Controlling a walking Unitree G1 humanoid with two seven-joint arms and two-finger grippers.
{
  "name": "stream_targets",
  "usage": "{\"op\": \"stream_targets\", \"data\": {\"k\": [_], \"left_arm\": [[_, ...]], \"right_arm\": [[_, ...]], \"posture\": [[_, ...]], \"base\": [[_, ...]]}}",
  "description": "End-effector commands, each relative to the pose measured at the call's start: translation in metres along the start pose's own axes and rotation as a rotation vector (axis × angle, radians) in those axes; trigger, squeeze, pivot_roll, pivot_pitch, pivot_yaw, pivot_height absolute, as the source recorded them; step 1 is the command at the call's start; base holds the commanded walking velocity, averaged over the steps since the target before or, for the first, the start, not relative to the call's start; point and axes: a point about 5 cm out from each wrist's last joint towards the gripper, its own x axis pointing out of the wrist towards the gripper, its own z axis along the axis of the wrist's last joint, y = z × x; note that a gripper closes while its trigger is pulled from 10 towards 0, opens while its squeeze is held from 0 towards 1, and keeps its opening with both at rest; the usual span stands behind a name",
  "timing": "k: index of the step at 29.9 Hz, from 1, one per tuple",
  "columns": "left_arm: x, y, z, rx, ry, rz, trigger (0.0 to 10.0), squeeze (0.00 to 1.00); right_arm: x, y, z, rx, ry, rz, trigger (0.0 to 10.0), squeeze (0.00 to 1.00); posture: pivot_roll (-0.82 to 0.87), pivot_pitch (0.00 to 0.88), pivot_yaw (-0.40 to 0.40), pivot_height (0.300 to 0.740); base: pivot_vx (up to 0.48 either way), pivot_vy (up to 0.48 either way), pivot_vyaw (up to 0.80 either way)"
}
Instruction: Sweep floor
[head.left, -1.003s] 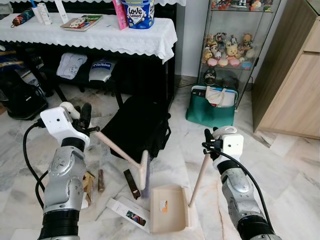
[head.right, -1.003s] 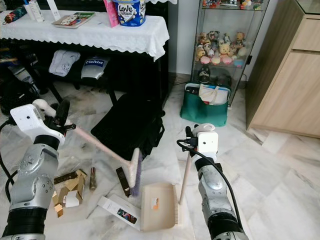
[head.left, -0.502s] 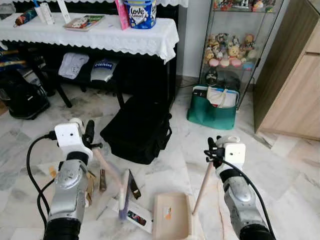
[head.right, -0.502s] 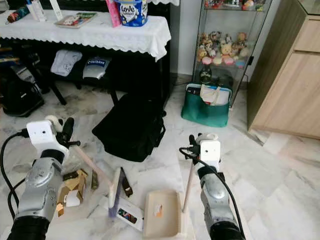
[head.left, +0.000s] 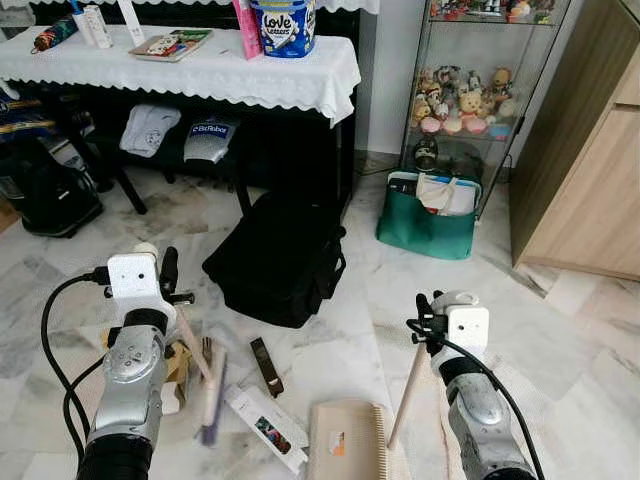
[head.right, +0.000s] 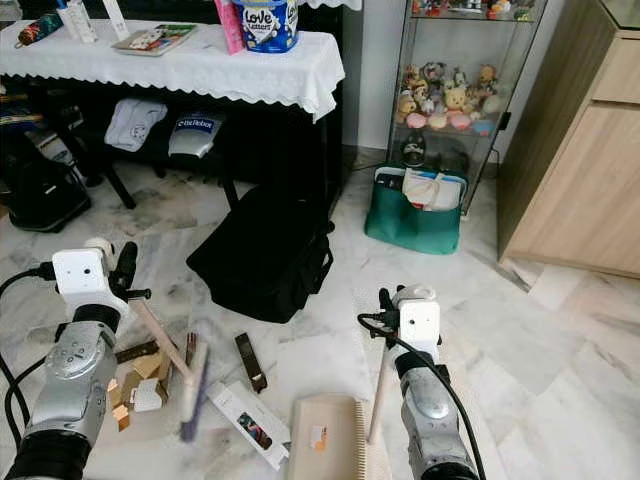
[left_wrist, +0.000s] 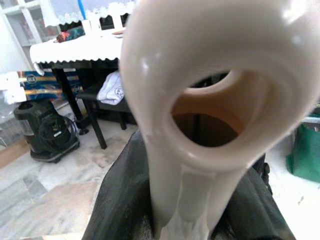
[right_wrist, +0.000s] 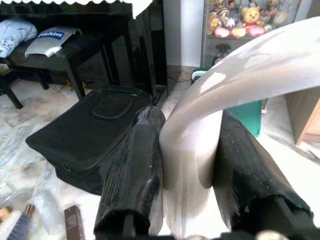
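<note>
Left gripper (head.left: 166, 285): clamped on the broom (head.left: 209, 385) handle, brush head on floor among near-left litter. Right gripper (right_wrist: 187, 165): fingers (right_wrist: 132, 170) pinching the dustpan (head.left: 345, 440) handle, pan flat on near marble floor (head.left: 330, 340), right of the white box (head.left: 265, 430).

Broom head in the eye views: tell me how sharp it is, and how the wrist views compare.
Left eye view: the broom head is smeared by motion blur, while the dustpan is crisp. Left wrist view: the broom handle looms close, soft and glare-spotted. Right wrist view: the dustpan handle is blurred and overexposed.
</note>
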Motion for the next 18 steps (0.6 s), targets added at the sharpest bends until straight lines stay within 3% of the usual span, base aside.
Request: {"op": "stream_targets", "data": {"k": [1,8,15,18], "left_arm": [[0.005,0.002,0.009,0.025,-0.045,0.002,10.0,0.0],[0.003,0.001,0.004,0.054,-0.045,-0.008,10.0,0.0],[-0.002,0.004,0.001,0.069,-0.04,-0.009,10.0,0.0],[-0.002,0.004,-0.001,0.078,-0.036,-0.01,10.0,0.0]], "right_arm": [[0.0,0.0,0.007,-0.006,-0.044,-0.005,10.0,0.0],[-0.002,-0.007,0.009,-0.031,-0.056,-0.028,10.0,0.0],[-0.021,-0.004,0.006,-0.039,-0.052,-0.023,10.0,0.0],[-0.018,-0.005,0.002,-0.044,-0.036,-0.027,10.0,0.0]], "posture": [[-0.03,0.103,0.062,0.74],[-0.04,0.128,0.056,0.74],[-0.05,0.153,0.061,0.74],[-0.04,0.161,0.059,0.74]], "base": [[0.0,0.0,0.0],[0.0,0.0,0.0],[0.0,0.0,0.0],[0.0,0.0,0.0]]}}
